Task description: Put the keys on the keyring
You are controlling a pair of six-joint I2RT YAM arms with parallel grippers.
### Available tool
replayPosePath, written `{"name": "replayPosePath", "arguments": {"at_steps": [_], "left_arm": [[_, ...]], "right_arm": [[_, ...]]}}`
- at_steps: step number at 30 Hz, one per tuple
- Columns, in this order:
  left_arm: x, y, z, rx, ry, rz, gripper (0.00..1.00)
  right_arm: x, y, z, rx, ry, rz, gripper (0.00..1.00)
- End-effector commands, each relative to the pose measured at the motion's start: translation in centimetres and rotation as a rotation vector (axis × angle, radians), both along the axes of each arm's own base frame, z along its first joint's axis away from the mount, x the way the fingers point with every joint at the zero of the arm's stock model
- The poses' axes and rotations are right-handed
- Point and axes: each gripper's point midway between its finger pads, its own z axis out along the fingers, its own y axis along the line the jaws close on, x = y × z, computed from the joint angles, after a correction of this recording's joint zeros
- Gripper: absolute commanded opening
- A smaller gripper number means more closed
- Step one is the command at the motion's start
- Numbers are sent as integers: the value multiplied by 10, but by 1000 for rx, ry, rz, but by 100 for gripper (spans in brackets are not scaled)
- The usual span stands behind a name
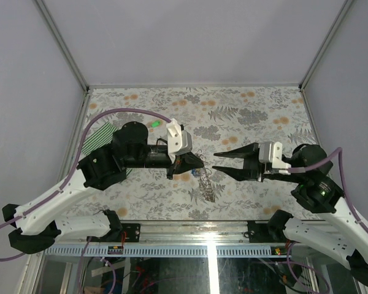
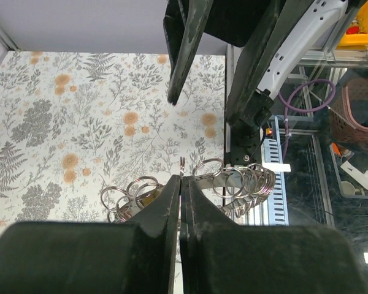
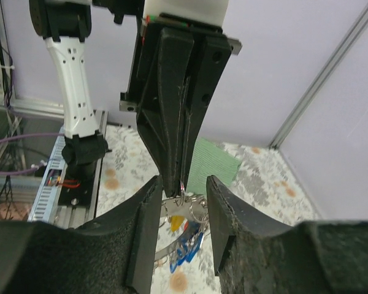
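Note:
The keyring (image 1: 206, 185), a chain of thin metal rings, hangs from my left gripper (image 1: 200, 163), which is shut on one of its rings. That ring (image 2: 182, 164) sticks up between the closed tips, with rings trailing to both sides (image 2: 245, 177). My right gripper (image 1: 214, 161) faces it, open, its fingers (image 3: 144, 233) still just short of the left gripper's tips (image 3: 181, 153). Yellow, red and blue keys (image 3: 187, 244) dangle below the held ring (image 3: 183, 196). A green key (image 1: 154, 124) lies alone on the table behind the left arm.
A green-and-white striped cloth (image 1: 101, 138) lies at the table's left edge, partly under the left arm, and shows as a green cloth (image 3: 218, 168) behind the grippers. The floral mat (image 1: 245, 116) covers the table. A metal rail (image 1: 190, 233) runs along the near edge.

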Motion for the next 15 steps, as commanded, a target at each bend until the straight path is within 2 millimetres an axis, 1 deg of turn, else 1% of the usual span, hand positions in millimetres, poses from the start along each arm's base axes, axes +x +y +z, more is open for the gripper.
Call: {"name": "replayPosePath", "arguments": {"at_steps": [1,10,15], "left_arm": [[2,1,22,-42,-50,14,0],[3,0,18,-27,-43,13,0],[3,0,18,-25,-41,10,0]], "right_arm": [[4,1,-6,-65,40,-16,41],[12,10,-23,-135,92,-14,40],[17,14,-28,-153,108,-15,37]]}}
